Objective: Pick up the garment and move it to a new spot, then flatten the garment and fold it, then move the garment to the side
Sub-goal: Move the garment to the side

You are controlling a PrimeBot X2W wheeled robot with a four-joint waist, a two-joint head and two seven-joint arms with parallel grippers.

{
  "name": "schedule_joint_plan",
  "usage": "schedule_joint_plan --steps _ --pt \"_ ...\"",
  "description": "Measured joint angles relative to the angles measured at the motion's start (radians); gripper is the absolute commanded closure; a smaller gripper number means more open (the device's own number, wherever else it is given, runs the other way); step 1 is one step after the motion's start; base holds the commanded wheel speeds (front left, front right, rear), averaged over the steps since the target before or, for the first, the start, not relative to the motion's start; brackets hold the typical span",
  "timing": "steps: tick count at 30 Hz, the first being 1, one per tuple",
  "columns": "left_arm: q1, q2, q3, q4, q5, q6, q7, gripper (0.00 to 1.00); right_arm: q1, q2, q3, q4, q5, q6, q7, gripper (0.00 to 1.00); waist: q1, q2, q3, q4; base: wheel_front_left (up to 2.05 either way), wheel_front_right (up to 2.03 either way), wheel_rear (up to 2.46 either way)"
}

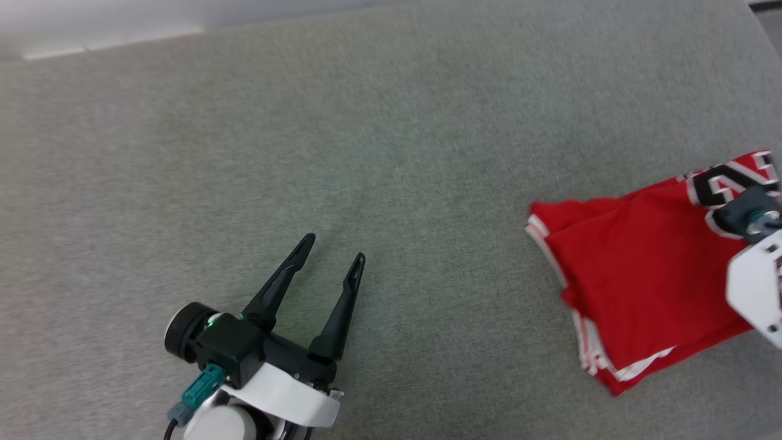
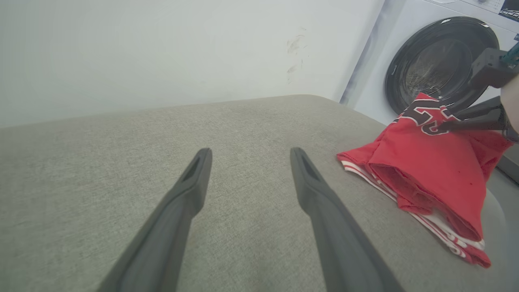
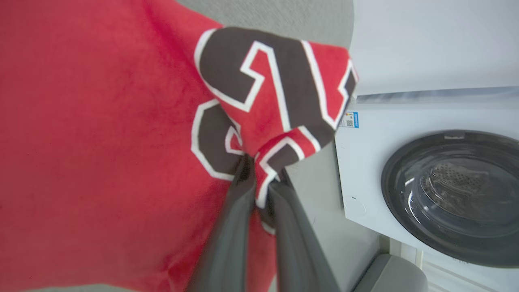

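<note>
The garment is a bright red shirt with white stripe trim and dark white-outlined lettering, lying folded and bunched at the right edge of the grey table. My right gripper is shut on the garment at a fold of the lettered part, with cloth pinched between its two fingers. In the left wrist view the garment lies to the right with the right gripper's dark fingers reaching into it. My left gripper hangs open over bare table at the lower left, far from the garment, nothing between its fingers.
A white washing machine with a dark round door stands just beyond the table's right edge. A pale wall runs behind the table. The table's wide grey cloth surface stretches left of the garment.
</note>
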Motion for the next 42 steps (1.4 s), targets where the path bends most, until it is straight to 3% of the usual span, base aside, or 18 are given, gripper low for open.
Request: schedule_joint_plan --steps 4,18,33,34,42 --pt "-0.049 0.030 -0.029 -0.018 0.006 0.000 0.000 0.00 -0.065 -0.041 -0.031 0.101 0.001 0.000 -0.077 1.00 0.0000 0.0000 0.072 -0.037 0.00 0.00 0.00" --pt "-0.142 0.109 -0.064 -0.080 0.015 -0.002 -0.004 0.00 -0.218 -0.017 -0.284 0.489 -0.057 0.000 -0.363 1.00 0.0000 0.0000 0.292 -0.079 0.00 0.00 0.00" --pt "-0.154 0.110 -0.054 -0.106 0.022 -0.003 -0.008 0.00 -0.272 0.049 -0.440 0.644 -0.185 0.000 -0.416 0.98 0.0000 0.0000 0.325 -0.046 0.00 0.00 0.00" --pt "-0.154 0.108 -0.052 -0.101 0.022 -0.003 -0.007 0.00 -0.273 0.058 -0.453 0.650 -0.187 0.000 -0.404 0.00 0.0000 0.0000 0.318 -0.046 0.00 0.00 0.00" --pt "-0.103 0.044 -0.013 -0.043 -0.007 -0.002 0.000 0.00 -0.273 0.111 -0.488 0.559 -0.273 0.000 -0.428 0.00 0.0000 0.0000 0.184 -0.029 0.00 0.00 0.00"
